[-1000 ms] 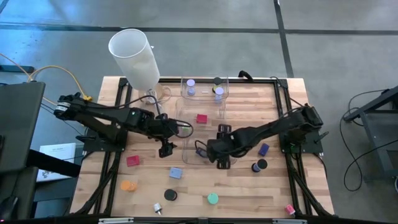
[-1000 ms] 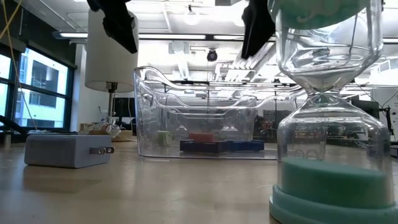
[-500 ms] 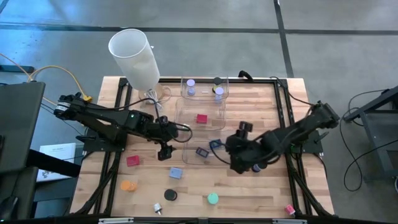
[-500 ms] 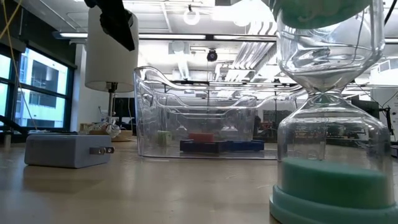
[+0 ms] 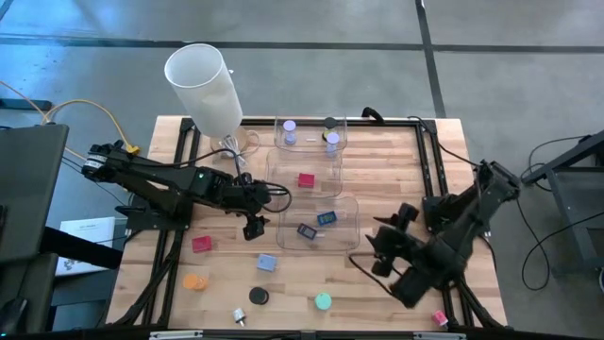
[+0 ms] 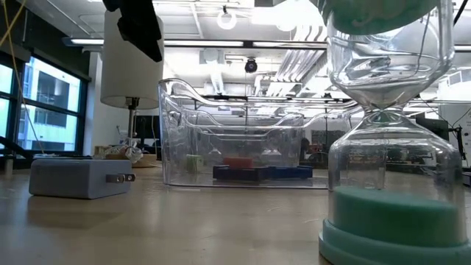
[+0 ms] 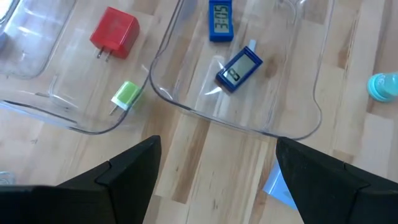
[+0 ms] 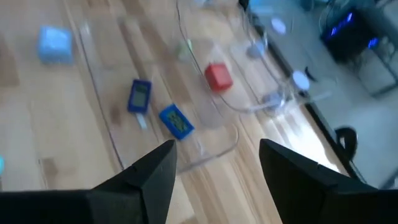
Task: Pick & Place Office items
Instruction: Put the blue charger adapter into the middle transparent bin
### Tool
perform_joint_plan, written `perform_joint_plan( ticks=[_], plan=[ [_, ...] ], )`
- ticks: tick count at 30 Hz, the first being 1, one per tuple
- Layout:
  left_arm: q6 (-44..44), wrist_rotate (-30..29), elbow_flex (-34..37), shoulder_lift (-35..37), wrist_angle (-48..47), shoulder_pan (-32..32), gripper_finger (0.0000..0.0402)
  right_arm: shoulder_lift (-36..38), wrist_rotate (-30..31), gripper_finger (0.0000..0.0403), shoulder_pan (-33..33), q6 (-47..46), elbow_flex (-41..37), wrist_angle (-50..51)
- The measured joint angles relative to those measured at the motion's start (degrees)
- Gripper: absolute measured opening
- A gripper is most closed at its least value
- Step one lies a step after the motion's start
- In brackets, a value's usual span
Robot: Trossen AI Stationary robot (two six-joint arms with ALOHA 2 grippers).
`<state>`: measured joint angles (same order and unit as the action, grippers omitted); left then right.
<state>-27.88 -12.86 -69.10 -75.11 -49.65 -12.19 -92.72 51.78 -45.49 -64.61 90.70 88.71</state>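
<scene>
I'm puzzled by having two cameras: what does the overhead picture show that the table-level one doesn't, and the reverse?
Only the overhead view shows the right gripper, the pink block, the orange disc and the black disc. Only the table-level view shows the room behind and the sand inside the teal hourglass. Both show the clear bin and the grey-blue charger.

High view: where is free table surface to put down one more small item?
Bare wood lies along the table's right side, beyond the clear bins. Crowded: the front, with pink block, orange disc, black disc, teal disc and the right gripper.
</scene>
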Motion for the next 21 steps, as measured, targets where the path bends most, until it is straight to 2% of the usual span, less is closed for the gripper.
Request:
perform_joint_plan(
  ticks=[5,9,21],
  plan=[
    [0.00,0.00,0.00,0.00,0.00,0.00,0.0311,-0.06,7.51,0.0219,-3.91,-2.22,-0.02,0.01],
    [0.00,0.00,0.00,0.00,0.02,0.00,0.0311,-0.06,10.91,0.0219,-5.80,-3.31,-0.02,0.02],
    [0.73,-0.02,0.00,0.00,0.01,0.00,0.0311,-0.06,12.56,0.0219,-5.93,-6.05,-0.02,-1.74]
  ],
)
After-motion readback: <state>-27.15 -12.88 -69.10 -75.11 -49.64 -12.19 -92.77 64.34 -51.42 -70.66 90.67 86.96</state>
